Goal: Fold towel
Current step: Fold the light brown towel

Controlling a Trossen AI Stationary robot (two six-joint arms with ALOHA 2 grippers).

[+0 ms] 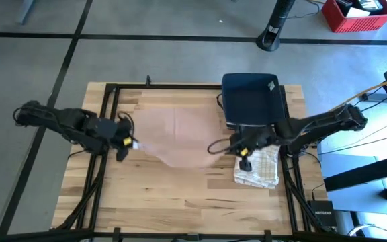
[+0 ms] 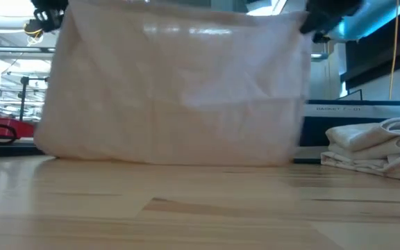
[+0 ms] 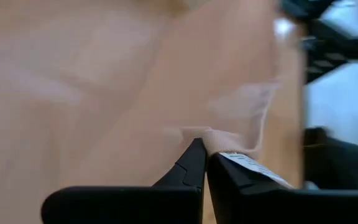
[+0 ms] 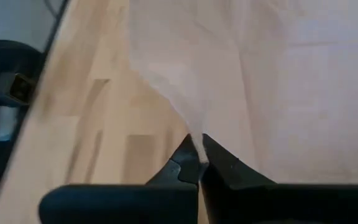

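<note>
Nearest the low camera, bare plank tabletop (image 1: 180, 195) is left open along the front edge. Behind it, a thin pale pink towel (image 2: 176, 90) is held up as a hanging sheet, its bottom edge touching the wood. One top corner is pinched in the closed left gripper (image 3: 204, 152), the other in the closed right gripper (image 4: 199, 158). Beside the right gripper, a folded checked cloth stack (image 1: 257, 168) is seen lying. Farther back, a dark blue bin (image 1: 250, 99) is set at the rear edge, with grey floor (image 1: 146, 60) beyond.
</note>
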